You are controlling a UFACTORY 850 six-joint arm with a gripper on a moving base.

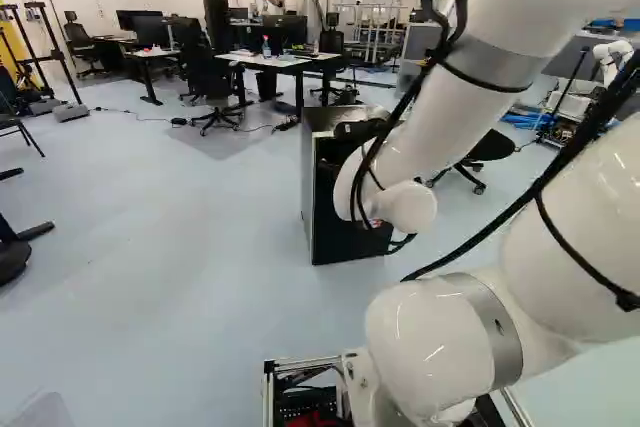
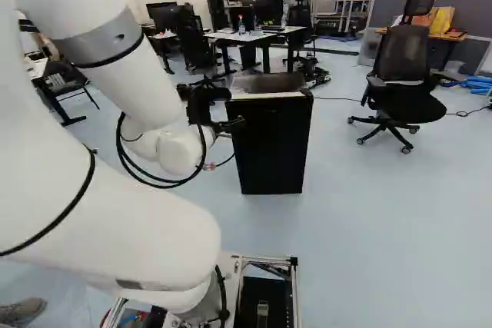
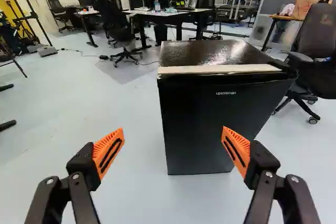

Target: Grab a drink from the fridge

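Black fridge [image 3: 210, 121] on floor [image 3: 126, 150], ahead of end effector [image 2: 233, 124]; centre of right base view. Fridge door shut, pale strip [image 3: 220, 69] along its top edge. End effector spread wide, orange pads [image 3: 108, 151] well apart. Office chair [image 2: 403, 74] right of fridge in right base view. Spray bottle [image 3: 157, 3] on counter [image 3: 181, 15] behind.

Pale-blue flr [image 3: 63, 103] w/ blk fridge [image 3: 210, 124], swivel chairs [image 2: 407, 104], desks [image 2: 231, 36] & cables [image 3: 103, 57].
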